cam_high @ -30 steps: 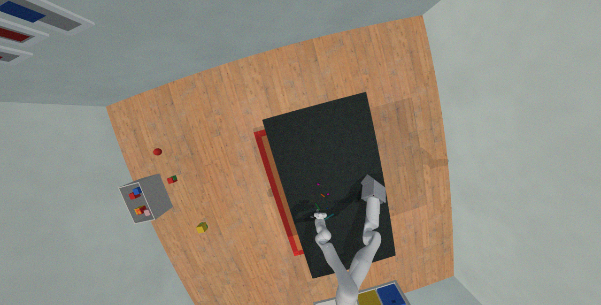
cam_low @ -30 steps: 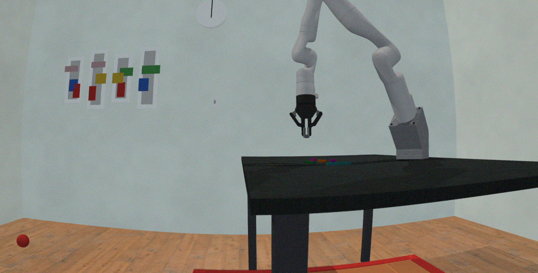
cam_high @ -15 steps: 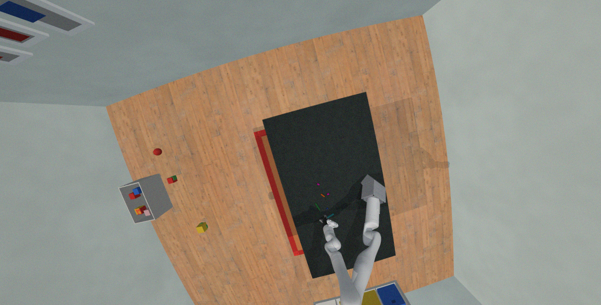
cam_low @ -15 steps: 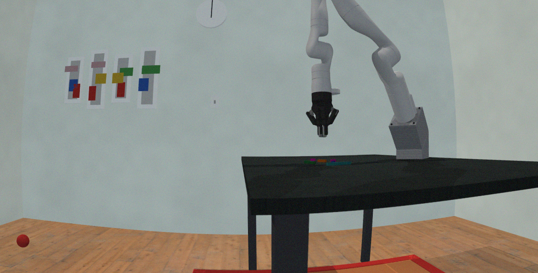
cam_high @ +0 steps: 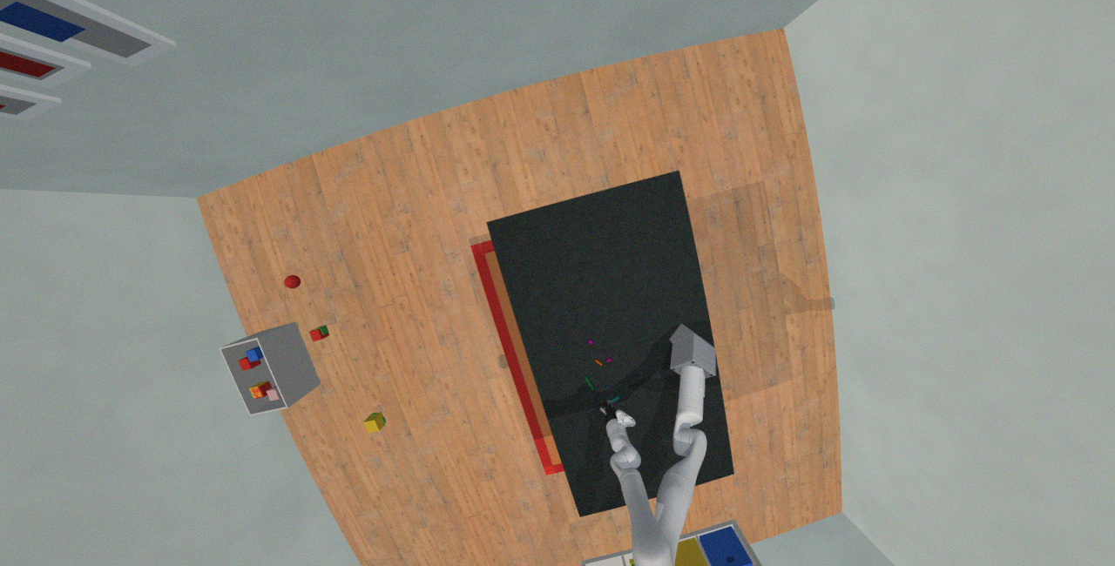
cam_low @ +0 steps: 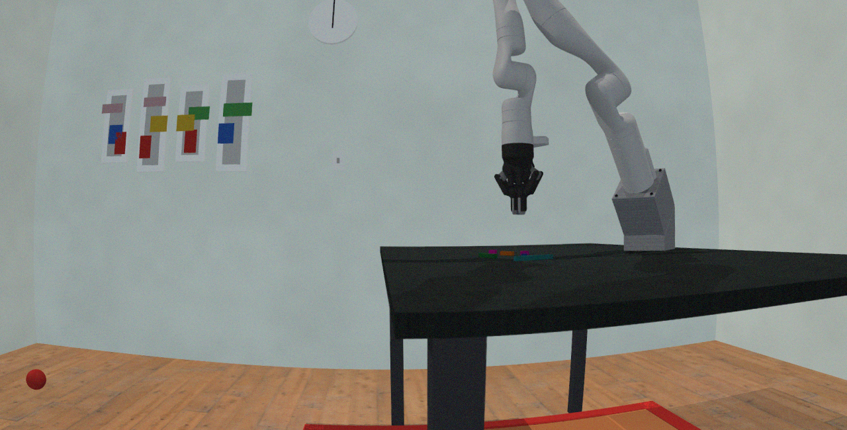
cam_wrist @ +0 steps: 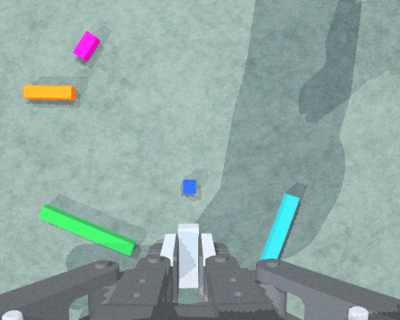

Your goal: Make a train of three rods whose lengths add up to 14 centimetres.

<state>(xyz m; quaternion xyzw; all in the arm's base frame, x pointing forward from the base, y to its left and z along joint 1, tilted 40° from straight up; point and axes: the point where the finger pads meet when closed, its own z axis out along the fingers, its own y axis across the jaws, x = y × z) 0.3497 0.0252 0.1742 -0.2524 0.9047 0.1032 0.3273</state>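
My gripper [cam_high: 604,409] [cam_low: 518,212] [cam_wrist: 188,252] points down, high above the table, shut on the grey rod [cam_wrist: 188,262], which lies level between the fingers. The small blue rod [cam_wrist: 189,187] is just ahead of the fingertips in the wrist view. The green rod [cam_high: 589,383] [cam_low: 488,255] [cam_wrist: 86,229] lies left, slanted. The turquoise rod [cam_high: 614,400] [cam_low: 533,257] [cam_wrist: 280,227] lies right, its near end hidden by the gripper. The orange rod [cam_high: 598,363] [cam_low: 507,253] [cam_wrist: 49,92] and a magenta rod [cam_high: 609,360] [cam_low: 524,253] [cam_wrist: 86,46] lie upper left. No rods touch.
A second magenta rod [cam_high: 590,341] [cam_low: 492,251] lies farther off, outside the wrist view. The black table [cam_high: 592,266] [cam_low: 681,285] carries the arm's grey base [cam_high: 692,352] [cam_low: 645,214] on its right side. The arm casts shadows across the table.
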